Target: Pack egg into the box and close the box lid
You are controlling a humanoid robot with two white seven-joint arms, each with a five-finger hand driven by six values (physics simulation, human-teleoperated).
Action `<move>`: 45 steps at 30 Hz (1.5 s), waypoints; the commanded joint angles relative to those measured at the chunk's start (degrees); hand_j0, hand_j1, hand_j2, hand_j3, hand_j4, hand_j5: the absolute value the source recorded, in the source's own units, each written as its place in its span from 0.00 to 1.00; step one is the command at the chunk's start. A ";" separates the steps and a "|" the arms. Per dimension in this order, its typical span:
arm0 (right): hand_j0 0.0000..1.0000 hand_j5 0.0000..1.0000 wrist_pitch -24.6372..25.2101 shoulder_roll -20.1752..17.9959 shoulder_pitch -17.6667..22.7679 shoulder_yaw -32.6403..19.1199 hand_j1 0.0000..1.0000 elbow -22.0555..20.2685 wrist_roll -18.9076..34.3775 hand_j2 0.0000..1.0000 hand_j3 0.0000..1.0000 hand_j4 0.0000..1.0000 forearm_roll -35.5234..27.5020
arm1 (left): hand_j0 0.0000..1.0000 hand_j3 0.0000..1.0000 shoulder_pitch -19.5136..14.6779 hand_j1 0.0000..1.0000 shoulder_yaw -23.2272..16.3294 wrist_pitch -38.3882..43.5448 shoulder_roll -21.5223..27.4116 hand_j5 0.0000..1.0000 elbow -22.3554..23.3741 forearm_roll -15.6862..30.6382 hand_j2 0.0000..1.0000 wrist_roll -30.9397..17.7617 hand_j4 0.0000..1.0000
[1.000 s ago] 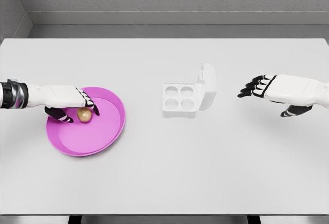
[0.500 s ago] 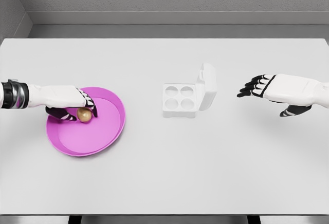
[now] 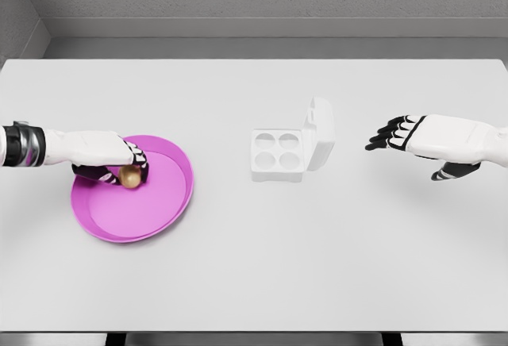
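A small brown egg (image 3: 130, 176) lies in the pink plate (image 3: 159, 211) at the left of the table. My left hand (image 3: 119, 167) reaches over the plate's back rim, fingers and thumb closed around the egg. The white egg box (image 3: 278, 155) stands at the table's middle with four empty round cups and its lid (image 3: 319, 132) standing upright on the right side. My right hand (image 3: 405, 136) hovers to the right of the box, fingers spread, holding nothing.
The white table (image 3: 254, 259) stretches wide in front of the plate and box. A grey wall runs along the back edge.
My left hand's thumb and fingers have drawn in around the egg. The right hand has barely moved.
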 commanded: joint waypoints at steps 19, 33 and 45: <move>1.00 1.00 0.15 0.34 0.09 -0.01 1.00 -0.01 -0.02 1.00 1.00 1.00 -0.30 | 0.32 0.32 -3.43 0.32 0.60 0.05 -5.68 0.32 -0.03 8.12 0.32 -0.04 0.32; 1.00 1.00 0.15 0.43 0.09 -0.01 1.00 -0.01 -0.02 1.00 1.00 1.00 -0.30 | 0.32 0.32 -9.31 0.32 0.52 0.05 -31.94 0.32 13.06 8.03 0.32 -0.04 0.32; 1.00 1.00 0.15 0.69 -0.09 -0.01 1.00 -0.01 -0.02 1.00 1.00 1.00 -0.30 | 0.36 0.36 -10.99 0.36 0.78 0.05 -34.33 0.36 15.61 7.86 0.36 -0.04 0.36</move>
